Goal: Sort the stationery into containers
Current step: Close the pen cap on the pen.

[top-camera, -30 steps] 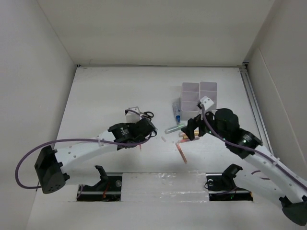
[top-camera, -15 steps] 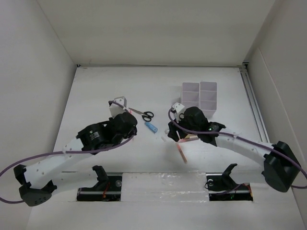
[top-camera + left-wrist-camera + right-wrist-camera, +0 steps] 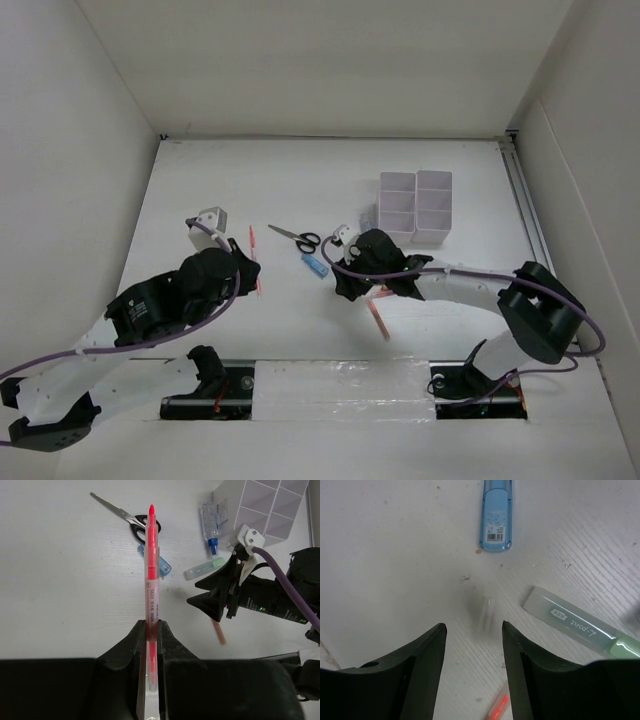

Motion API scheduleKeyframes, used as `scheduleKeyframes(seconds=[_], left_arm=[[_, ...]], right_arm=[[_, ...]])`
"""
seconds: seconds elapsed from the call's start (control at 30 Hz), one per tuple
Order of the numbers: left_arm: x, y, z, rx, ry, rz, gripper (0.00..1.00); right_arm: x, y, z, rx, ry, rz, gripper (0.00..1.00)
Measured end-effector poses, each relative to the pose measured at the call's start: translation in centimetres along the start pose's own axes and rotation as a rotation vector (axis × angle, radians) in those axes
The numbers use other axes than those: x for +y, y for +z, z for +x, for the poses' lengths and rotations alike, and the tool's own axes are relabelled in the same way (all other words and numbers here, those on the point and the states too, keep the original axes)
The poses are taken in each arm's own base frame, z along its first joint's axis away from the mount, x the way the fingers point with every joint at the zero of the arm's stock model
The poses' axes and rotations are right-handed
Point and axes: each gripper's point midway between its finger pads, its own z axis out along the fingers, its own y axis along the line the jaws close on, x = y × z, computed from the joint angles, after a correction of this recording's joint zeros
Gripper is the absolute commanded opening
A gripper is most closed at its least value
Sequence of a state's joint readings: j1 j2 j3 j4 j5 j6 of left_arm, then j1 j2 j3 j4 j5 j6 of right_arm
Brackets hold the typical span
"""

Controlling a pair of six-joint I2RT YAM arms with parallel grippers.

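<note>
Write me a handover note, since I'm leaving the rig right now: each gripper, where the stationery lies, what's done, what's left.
Left gripper: shut on the red pen.
Right gripper: open, low over a small clear piece, too blurred to identify.
On the table: scissors, blue tube, green marker, blue-capped bottle, orange marker.
Done: nothing shows inside the organiser.
Left: every item, probably the held red pen first.
</note>
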State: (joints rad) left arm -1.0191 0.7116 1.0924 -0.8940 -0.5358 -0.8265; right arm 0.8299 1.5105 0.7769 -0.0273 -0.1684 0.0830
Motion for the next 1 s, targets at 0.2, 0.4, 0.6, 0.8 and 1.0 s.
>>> scheduleKeyframes(seconds=[0.2, 0.4, 0.6, 0.8, 1.0], left_arm=[[0.5, 0.4, 0.3, 0.004, 0.019, -0.035, 0.0], [0.9, 0.5, 0.2, -0.003, 0.027, -0.056, 0.0], [1.3, 0.1, -0.1, -0.018, 0.012, -0.056, 0.0], [1.6, 0.0, -0.1, -0.02, 0.009, -0.063, 0.0], [1.5, 0.3, 0.1, -0.012, 0.018, -0.074, 0.0]], right_arm=[[-0.1, 1.0, 0.1, 0.008, -0.004, 0.011, 0.54], [-0.2, 1.5, 0.8, 0.03, -0.006, 0.02, 0.44], [-0.3, 1.8, 0.8, 0.029, -0.006, 0.022, 0.42], [-0.4, 2.0, 1.0, 0.035, -0.005, 0.026, 0.42], [-0.7, 2.6, 1.8, 0.061, -0.002, 0.033, 0.42]])
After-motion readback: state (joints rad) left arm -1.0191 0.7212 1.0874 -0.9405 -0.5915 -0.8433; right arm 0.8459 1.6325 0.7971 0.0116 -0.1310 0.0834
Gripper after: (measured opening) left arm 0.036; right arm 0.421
